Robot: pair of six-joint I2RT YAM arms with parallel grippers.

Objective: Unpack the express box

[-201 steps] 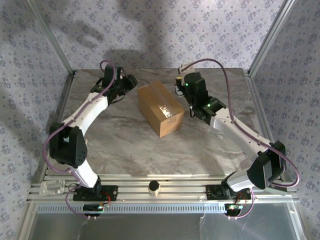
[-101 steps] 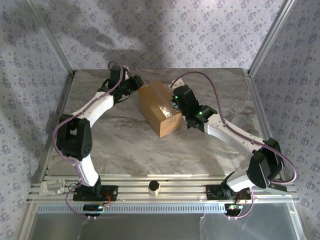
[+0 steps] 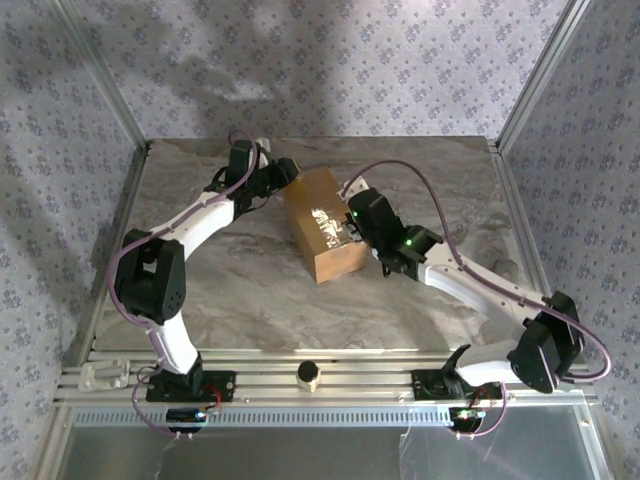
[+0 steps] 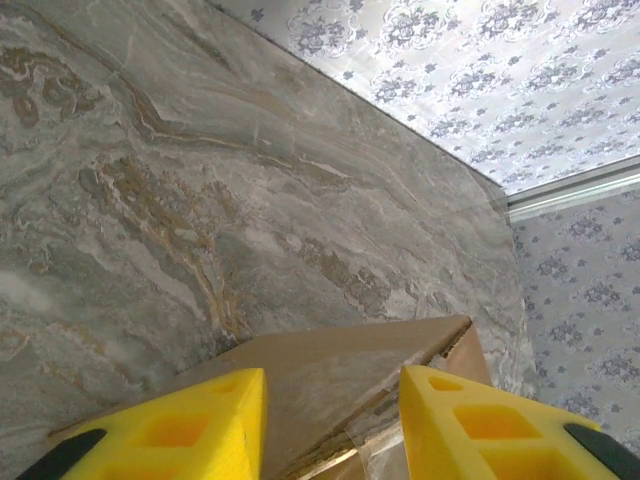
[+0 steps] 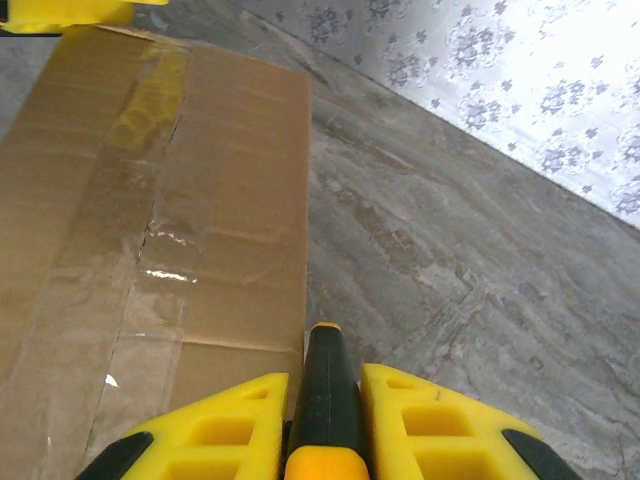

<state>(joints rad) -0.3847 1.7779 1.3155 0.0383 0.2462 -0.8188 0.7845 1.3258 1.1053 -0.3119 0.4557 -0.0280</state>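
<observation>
The express box (image 3: pixel 325 225) is a brown cardboard box with a taped top seam, lying in the middle of the marble table (image 3: pixel 230 290). My left gripper (image 3: pixel 288 170) hangs over its far end, open, with the yellow fingers straddling the box's corner (image 4: pixel 340 370). My right gripper (image 3: pixel 345 222) is at the box's right edge, shut on a black tool with an orange end (image 5: pixel 325 410). The tool's tip points along the right edge of the box top (image 5: pixel 150 200). One yellow finger (image 5: pixel 60 10) of the left gripper shows at the far end of the box.
Aluminium frame posts (image 3: pixel 100 80) and patterned cloth walls enclose the table on three sides. A small round knob (image 3: pixel 309 375) and a white clip (image 3: pixel 100 376) sit on the front rail between and beside the arm bases.
Both arms have closed in on the box: the left gripper moved right onto its far end, the right gripper moved left and nearer over its right edge. The box turned slightly.
</observation>
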